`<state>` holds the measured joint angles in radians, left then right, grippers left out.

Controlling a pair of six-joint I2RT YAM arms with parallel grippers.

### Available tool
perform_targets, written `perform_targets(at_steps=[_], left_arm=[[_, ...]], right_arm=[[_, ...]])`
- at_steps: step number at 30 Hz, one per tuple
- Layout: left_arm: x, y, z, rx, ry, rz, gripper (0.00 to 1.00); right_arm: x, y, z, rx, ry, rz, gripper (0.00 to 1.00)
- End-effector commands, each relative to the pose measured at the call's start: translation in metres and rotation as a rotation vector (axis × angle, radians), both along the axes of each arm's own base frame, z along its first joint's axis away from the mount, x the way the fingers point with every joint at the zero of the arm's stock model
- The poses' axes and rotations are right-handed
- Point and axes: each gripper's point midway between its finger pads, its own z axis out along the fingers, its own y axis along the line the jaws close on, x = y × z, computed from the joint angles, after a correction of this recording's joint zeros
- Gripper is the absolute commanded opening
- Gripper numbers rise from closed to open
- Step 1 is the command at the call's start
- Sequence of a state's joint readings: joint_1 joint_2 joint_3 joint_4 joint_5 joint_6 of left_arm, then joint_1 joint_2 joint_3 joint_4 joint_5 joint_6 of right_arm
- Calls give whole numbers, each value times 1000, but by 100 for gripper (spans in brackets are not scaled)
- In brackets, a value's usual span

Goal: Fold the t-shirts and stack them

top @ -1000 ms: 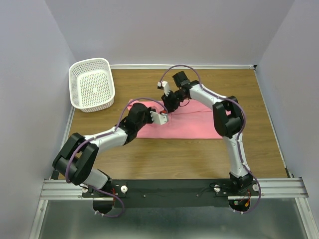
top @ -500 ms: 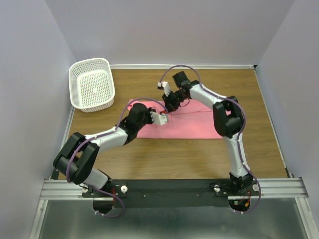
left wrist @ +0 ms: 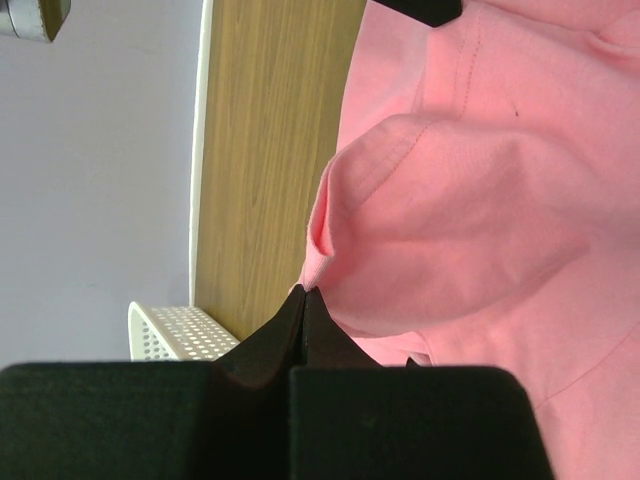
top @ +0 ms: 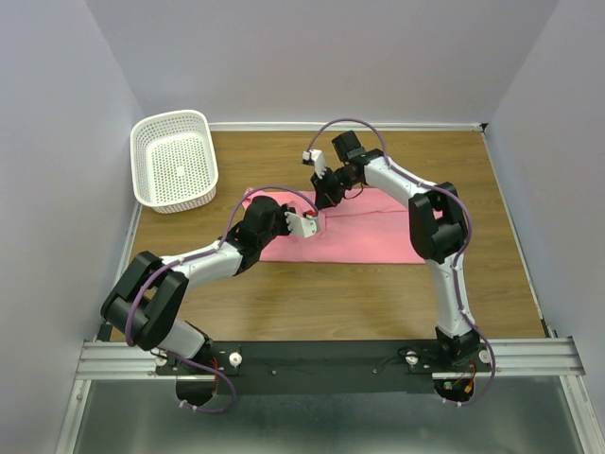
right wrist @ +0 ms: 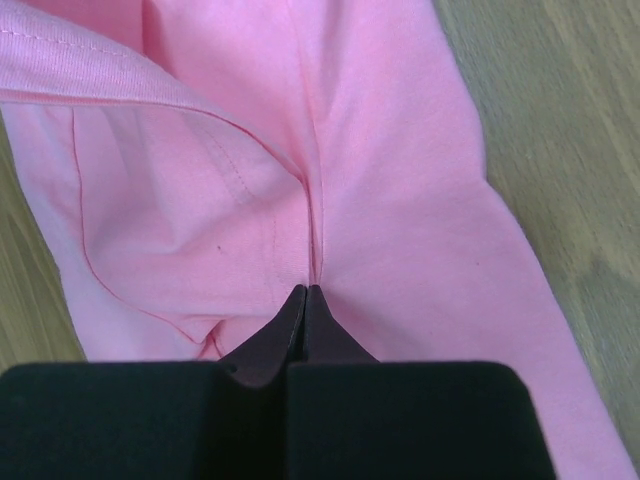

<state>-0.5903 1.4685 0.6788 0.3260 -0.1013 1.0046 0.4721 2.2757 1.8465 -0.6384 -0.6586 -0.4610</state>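
A salmon-pink t-shirt (top: 364, 232) lies partly folded on the wooden table, its left part under both arms. My left gripper (top: 274, 219) is shut on a lifted hem of the t-shirt (left wrist: 480, 230) near its left edge; the jaws meet on the fabric edge (left wrist: 305, 290). My right gripper (top: 326, 194) is shut on a pinched fold of the t-shirt (right wrist: 380, 180) in from its far edge, the jaws closed on a crease (right wrist: 307, 288). The two grippers stand close together over the shirt's left end.
A white perforated basket (top: 174, 161) stands at the far left of the table, and its rim shows in the left wrist view (left wrist: 175, 330). Bare wood (top: 378, 293) lies between the shirt and the arm bases. Walls close in on three sides.
My right gripper has lifted slightly and moved a little away from the near edge with the fabric in it. The left arm has hardly moved.
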Motion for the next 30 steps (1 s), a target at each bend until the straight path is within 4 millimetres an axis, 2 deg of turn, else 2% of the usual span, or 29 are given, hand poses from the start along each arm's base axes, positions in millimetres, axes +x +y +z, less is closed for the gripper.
perform_targets(at_steps=[1,2,4,14,19,21,23,26,30], left_arm=[[8,-1,7,-16,-10,17,0],[9,-2,8,-17,-11,17,0],[10,-3,9,-16,-11,15,0],[8,-2,6,-14,-2,16,0],[9,-3,6,-17,-2,14,0],[8,-3,6,-16,-1,12,0],[9,-3,6,-16,-1,14,0],[8,-4,6,-17,0,11,0],[8,-3,4,-17,5,14,0]], right_arm=[[9,-10,27,-4,-68,-14,1],[9,-11,27,0,-66,-15,1],[6,-11,26,8,-52,-8,8],[3,-9,17,12,-22,-3,12],[2,-10,14,6,-17,-1,10],[2,-9,13,7,-15,0,4],[3,-9,13,7,-14,-1,4],[3,-9,7,-1,-1,-9,32],[3,-9,-5,-8,23,-13,32]])
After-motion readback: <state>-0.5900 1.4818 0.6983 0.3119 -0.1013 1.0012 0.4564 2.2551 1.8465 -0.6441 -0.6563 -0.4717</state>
